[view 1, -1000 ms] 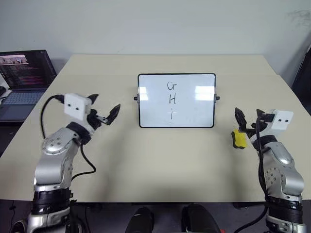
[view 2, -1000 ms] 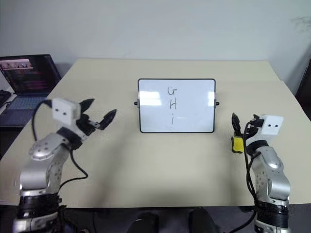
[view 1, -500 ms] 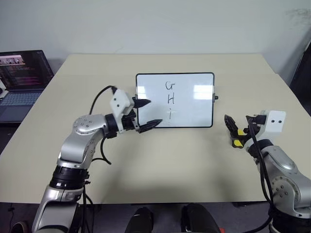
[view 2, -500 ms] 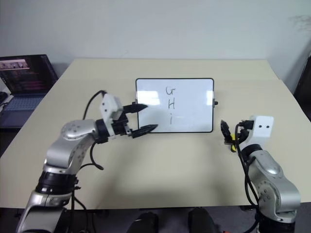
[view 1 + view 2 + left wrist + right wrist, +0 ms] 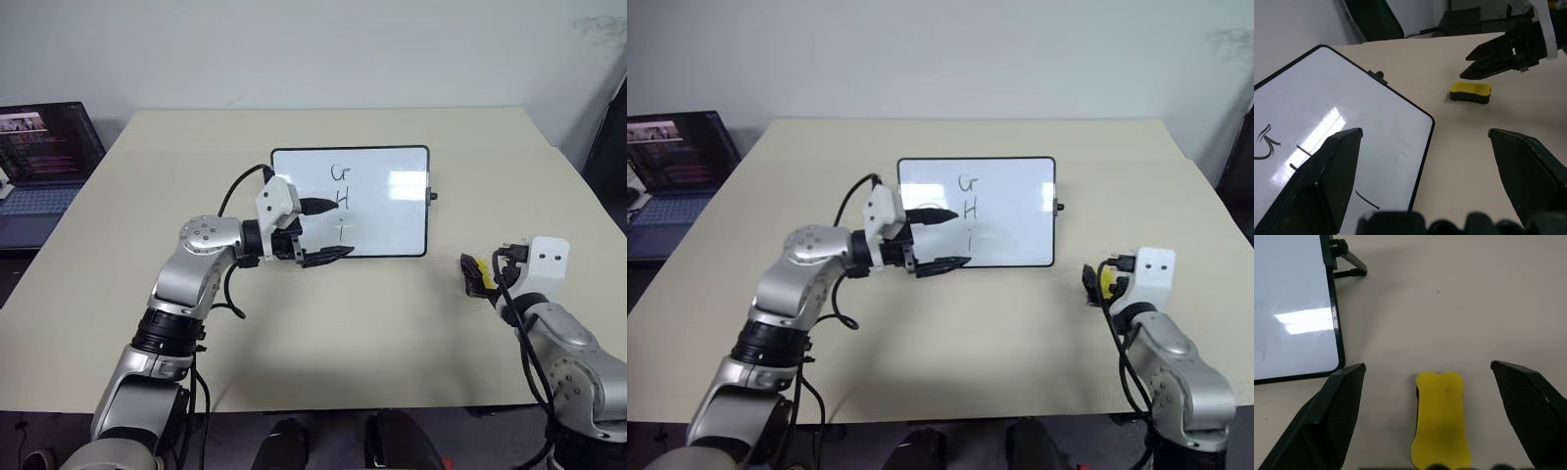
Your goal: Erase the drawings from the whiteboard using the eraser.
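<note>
A small rectangular glossy white whiteboard [image 5: 382, 201] carries a thin black frame and small black side knobs. On it stand thin dark handwritten marker drawings [image 5: 340, 201], three letters in a column. A small yellow eraser block [image 5: 1442, 423] with a dark underside lies on a plain pale beige table [image 5: 323, 323]. Both arms are silver with black cables; the left gripper [image 5: 328, 230] and the right gripper [image 5: 1484, 61] have black fingers and white wrist housings. A dark laptop [image 5: 39, 157] shows a screen with coloured text lines.
</note>
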